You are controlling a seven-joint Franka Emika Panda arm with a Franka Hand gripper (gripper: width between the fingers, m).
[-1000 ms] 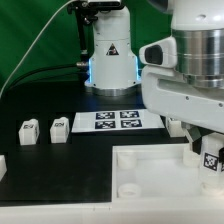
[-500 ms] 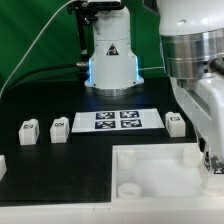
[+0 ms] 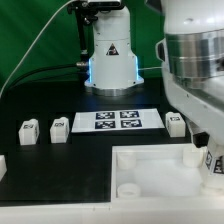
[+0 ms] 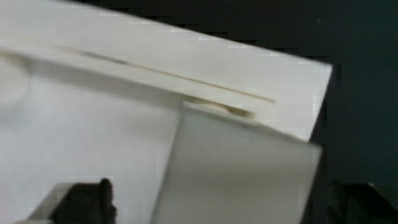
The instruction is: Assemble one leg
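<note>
Gripper has turned in place since a second ago, uncovering a loose leg (image 3: 176, 123). At 4 o'clock the gripper (image 3: 209, 155) hangs over the white panel (image 3: 150, 165) corner, tagged leg (image 3: 217, 165) at its tips; jaws opening. Black table (image 3: 60, 165): two spare legs (image 3: 29, 131) (image 3: 58, 127) at 9 o'clock, marker board (image 3: 115, 120) centre. Green backdrop (image 3: 30, 30) behind.

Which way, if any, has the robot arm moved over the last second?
Yes. The gripper has turned in place, uncovering the leg beside the marker board.
</note>
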